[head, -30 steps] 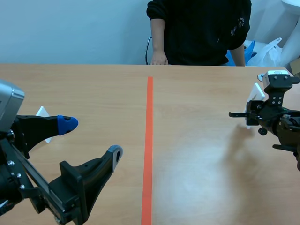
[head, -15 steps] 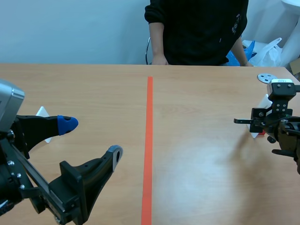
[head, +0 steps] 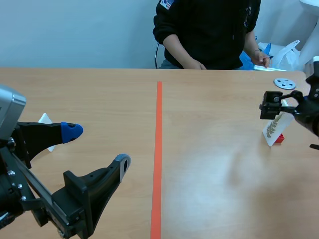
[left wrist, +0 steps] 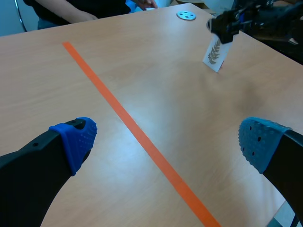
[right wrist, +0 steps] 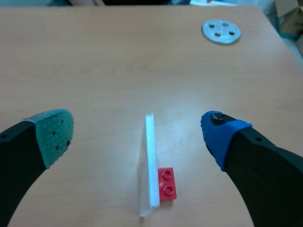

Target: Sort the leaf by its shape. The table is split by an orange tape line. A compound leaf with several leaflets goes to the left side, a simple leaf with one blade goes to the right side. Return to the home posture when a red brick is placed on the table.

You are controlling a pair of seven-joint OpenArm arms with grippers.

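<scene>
The white card with a printed compound leaf (head: 272, 130) stood upright on the right side of the light wooden counter (head: 99, 94), well apart from the orange tape line (head: 158, 149) which ran from near to far through the middle. A small red studded brick (right wrist: 166, 183) touched the foot of the card on its right. In the right wrist view the card was seen edge-on.

The right end effector (right wrist: 137, 136) hung above this card with its fingers spread wide. The card was between and slightly below them, and neither pad touched it. The left end effector (head: 97, 147) was low over the near left part of the counter, also spread wide and holding nothing.

A grey round metal disc with holes (head: 284, 83) lay farther away than the card, near the far right edge. A small white piece (head: 46, 119) showed partly behind the left end effector. A person in a black top (head: 209, 30) was at the far side of the counter.
</scene>
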